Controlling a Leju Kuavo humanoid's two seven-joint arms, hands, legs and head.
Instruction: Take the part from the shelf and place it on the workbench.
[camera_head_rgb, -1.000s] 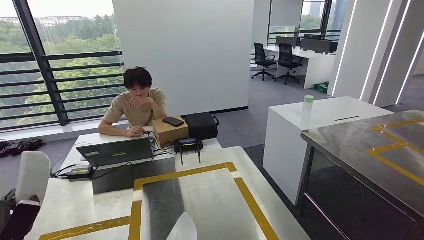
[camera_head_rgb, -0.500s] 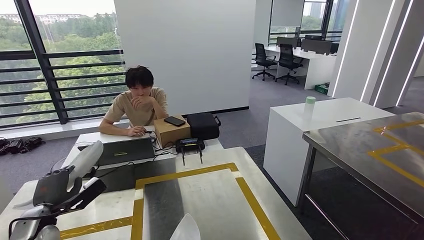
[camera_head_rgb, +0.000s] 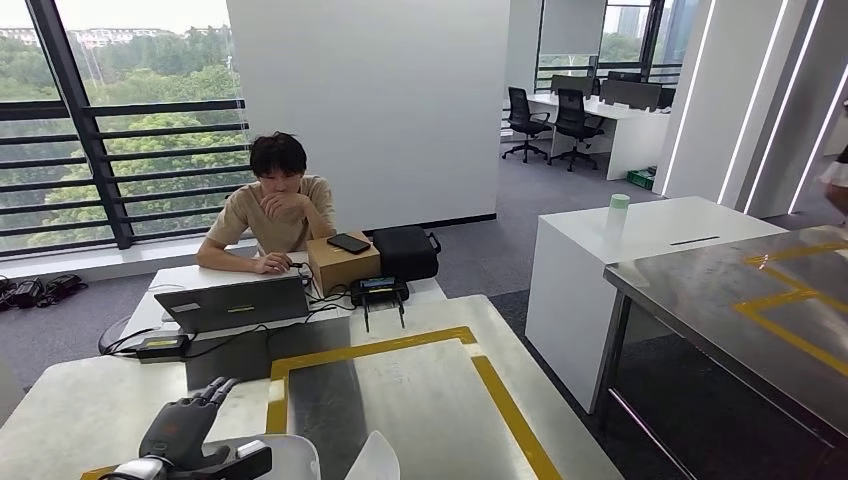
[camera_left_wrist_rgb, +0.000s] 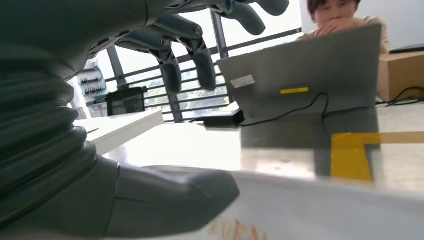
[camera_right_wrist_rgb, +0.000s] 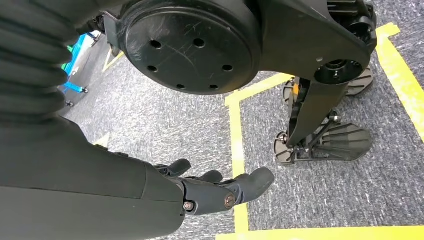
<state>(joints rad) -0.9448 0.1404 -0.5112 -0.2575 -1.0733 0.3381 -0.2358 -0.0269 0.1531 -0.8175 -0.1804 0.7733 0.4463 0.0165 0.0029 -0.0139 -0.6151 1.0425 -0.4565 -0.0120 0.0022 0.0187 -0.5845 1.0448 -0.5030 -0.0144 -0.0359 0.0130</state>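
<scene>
The left hand lies over the near left part of the workbench, beside the yellow tape frame. A white part sits on the bench directly under and beside this hand. In the left wrist view the thumb rests along the white surface while the fingers arch above it, apart from the thumb; whether the hand grips the part cannot be told.

The right hand hangs low above grey carpet marked with yellow floor tape, its fingers loosely extended and holding nothing.

Beyond the bench a person sits behind a laptop. A cardboard box with a phone on top stands beside a black bag.
</scene>
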